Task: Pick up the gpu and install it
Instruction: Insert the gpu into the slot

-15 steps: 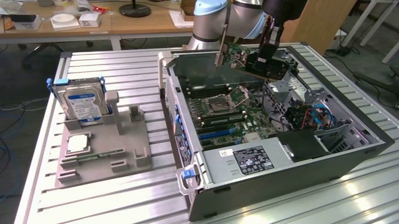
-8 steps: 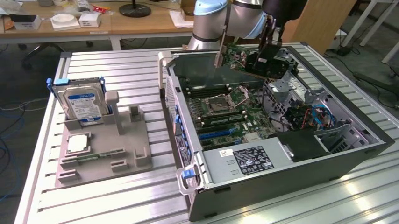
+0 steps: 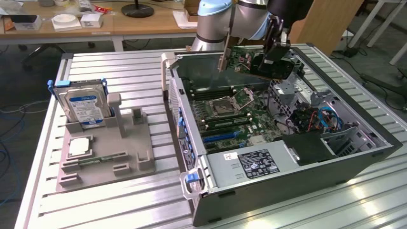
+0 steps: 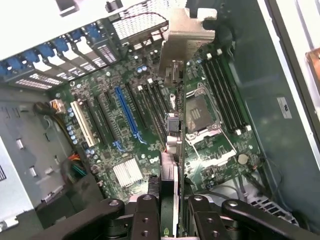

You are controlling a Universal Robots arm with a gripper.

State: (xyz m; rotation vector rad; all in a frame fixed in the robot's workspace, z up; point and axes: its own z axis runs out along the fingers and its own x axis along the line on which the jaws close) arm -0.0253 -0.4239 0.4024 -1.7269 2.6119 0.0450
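Grey ribbed bench (image 3: 114, 200) carries, on the exterior view's left, a grey holder (image 3: 102, 157) with a silver hard drive (image 3: 86, 107) standing upright in it. To its right lies the open computer case (image 3: 286, 191), its motherboard (image 3: 235, 119) exposed. Above the case's far end the jaws pinch the gpu (image 3: 245, 58), a green card held in the air over the motherboard, its silver bracket (image 3: 224, 45) on the left.

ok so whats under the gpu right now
The motherboard in the open case: blue slot, CPU socket. The gpu, held by the gripper, hides the board strip beneath its edge.
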